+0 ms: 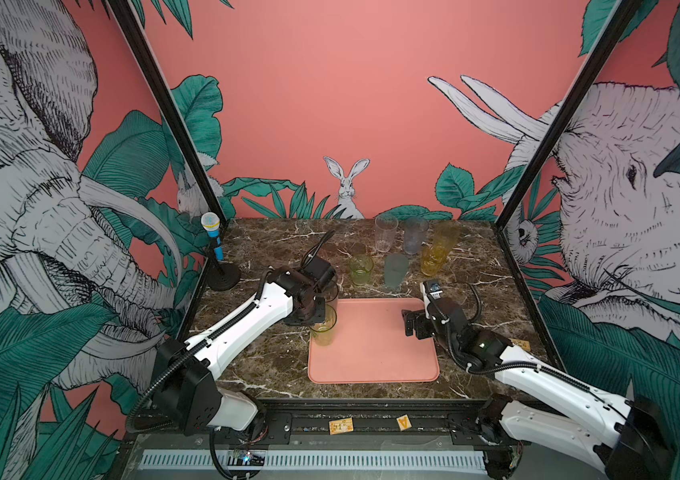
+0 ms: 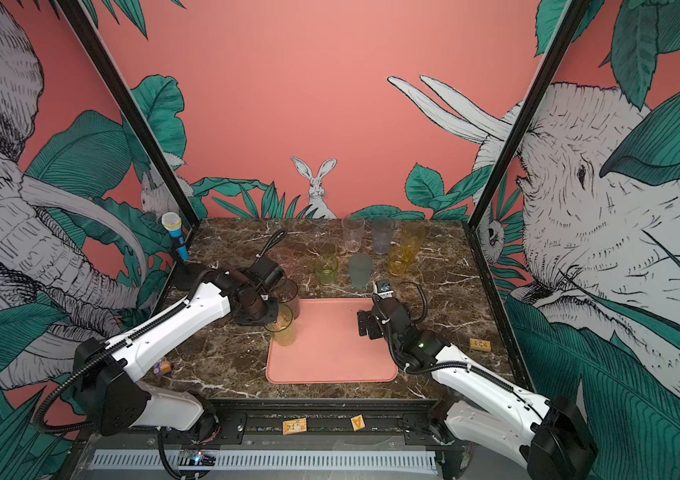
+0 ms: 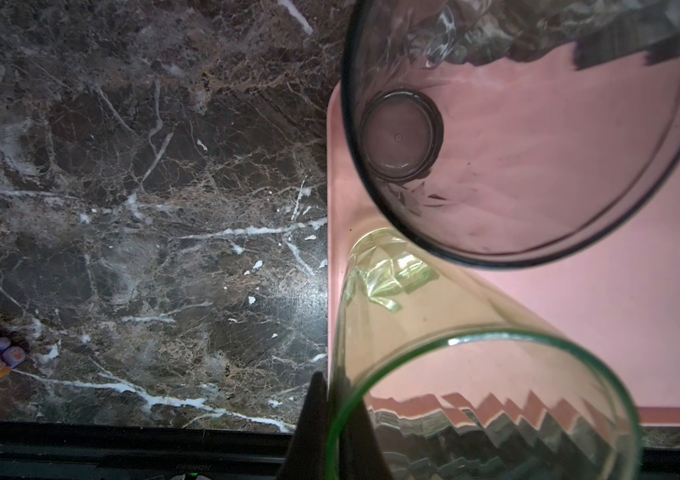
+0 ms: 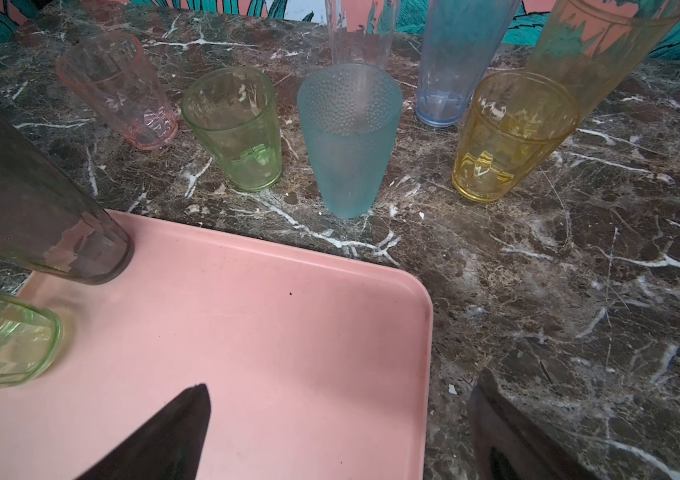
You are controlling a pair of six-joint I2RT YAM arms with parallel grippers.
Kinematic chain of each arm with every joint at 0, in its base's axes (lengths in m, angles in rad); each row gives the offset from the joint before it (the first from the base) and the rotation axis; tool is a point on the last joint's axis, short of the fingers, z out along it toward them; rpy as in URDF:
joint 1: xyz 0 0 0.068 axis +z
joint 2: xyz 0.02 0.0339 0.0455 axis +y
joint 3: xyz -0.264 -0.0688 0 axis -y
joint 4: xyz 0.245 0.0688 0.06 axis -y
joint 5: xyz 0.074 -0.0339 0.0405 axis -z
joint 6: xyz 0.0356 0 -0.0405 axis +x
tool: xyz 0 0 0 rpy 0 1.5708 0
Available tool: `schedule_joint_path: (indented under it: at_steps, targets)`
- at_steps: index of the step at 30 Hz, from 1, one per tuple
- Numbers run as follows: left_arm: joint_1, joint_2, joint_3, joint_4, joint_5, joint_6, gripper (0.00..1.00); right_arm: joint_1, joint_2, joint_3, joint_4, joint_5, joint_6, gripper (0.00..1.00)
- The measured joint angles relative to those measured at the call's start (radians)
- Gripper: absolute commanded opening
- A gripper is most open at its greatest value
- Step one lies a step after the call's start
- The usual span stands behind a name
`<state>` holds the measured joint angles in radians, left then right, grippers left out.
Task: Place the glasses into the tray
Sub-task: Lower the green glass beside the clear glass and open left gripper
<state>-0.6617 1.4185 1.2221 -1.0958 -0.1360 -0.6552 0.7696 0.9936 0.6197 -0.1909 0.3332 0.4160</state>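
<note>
Likely light, stiff, slick: pinching tall green glass [image 1: 325, 332] by its rim, lower centre in a top view, with left end effector [image 3: 336, 399]; right end effector [image 4: 342, 380] spread.

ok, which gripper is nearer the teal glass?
Right: right gripper, open, over the tray's right edge, just short of the teal glass; left gripper holds the tall green glass at its left edge.

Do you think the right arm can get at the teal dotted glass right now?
Probably yes: the open right gripper faces the teal dotted glass, only tray and bare marble between.
</note>
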Motion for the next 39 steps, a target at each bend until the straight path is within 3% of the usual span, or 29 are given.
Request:
schedule_joint_path:
  at_steps: [17, 25, 34, 39]
  targets:
    - [-0.005, 0.037, -0.002, 0.010, -0.001, -0.003, 0.00, 0.000, -0.017, -0.013, 0.007, 0.000, 0.000, 0.99]
    - [-0.005, 0.043, 0.001, 0.011, 0.000, -0.003, 0.16, 0.000, -0.021, -0.013, 0.007, 0.000, 0.000, 0.99]
    - [-0.005, 0.060, 0.014, 0.004, 0.002, 0.001, 0.22, 0.000, -0.021, -0.013, 0.007, 0.000, 0.000, 0.99]
    - [-0.005, 0.057, 0.045, -0.002, 0.000, 0.009, 0.33, 0.000, -0.021, -0.013, 0.007, 0.000, 0.000, 0.99]
